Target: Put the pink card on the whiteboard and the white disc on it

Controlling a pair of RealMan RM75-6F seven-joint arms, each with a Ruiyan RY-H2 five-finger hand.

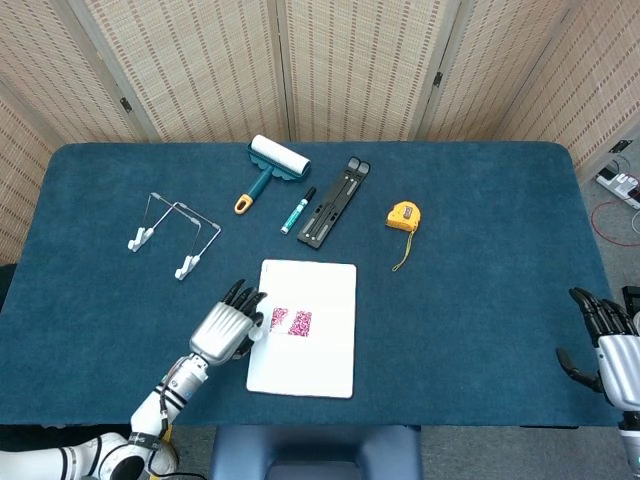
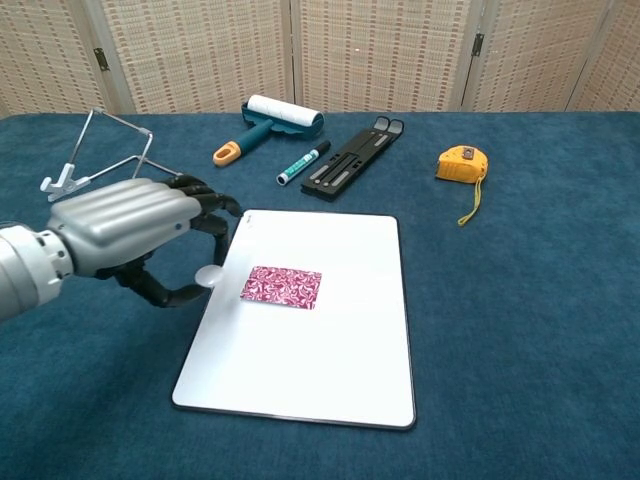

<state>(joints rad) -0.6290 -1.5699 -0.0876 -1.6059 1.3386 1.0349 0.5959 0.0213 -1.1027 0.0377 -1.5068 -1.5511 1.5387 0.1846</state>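
Note:
The pink card point(image 2: 281, 287) point(image 1: 291, 322) lies flat on the whiteboard point(image 2: 330, 370) point(image 1: 320, 375) near its left middle. My left hand point(image 2: 140, 235) point(image 1: 227, 327) hovers over the board's left edge and pinches the white disc point(image 2: 209, 276) between thumb and a finger, just left of the card. In the head view the disc shows only as a small white spot point(image 1: 257, 335) beside the fingers. My right hand point(image 1: 605, 345) hovers at the table's right edge, fingers apart and holding nothing.
Across the back of the table lie a wire stand point(image 1: 175, 235), a lint roller point(image 1: 272, 165), a green marker point(image 1: 298, 210), a black folding stand point(image 1: 333, 202) and a yellow tape measure point(image 1: 403, 217). A blue cloth covers the table point(image 1: 480, 300).

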